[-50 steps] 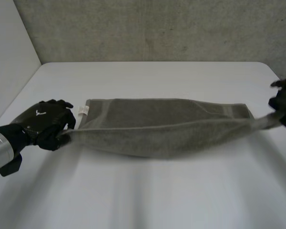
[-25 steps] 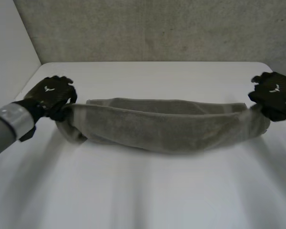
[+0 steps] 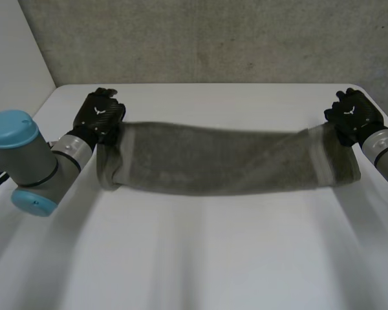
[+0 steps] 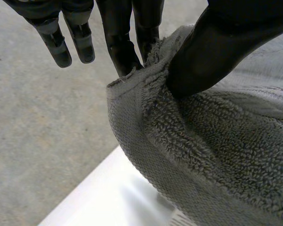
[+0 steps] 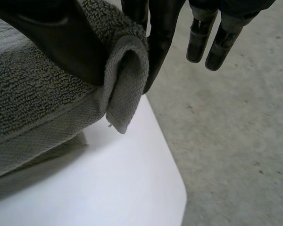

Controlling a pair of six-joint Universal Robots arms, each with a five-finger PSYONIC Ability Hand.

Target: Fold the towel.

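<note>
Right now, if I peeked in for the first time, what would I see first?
You would see the grey towel, stretched long between two black hands above the white table. The left hand pinches one end near the table's far left corner. The right hand pinches the other end near the far right corner.

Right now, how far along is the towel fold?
Grasp looks done: left robot hand and right robot hand each pinch one end of the towel between thumb and fingers. In hand: it hangs stretched between them over the table. Left: lay it down folded and let go; no flat fold yet.
</note>
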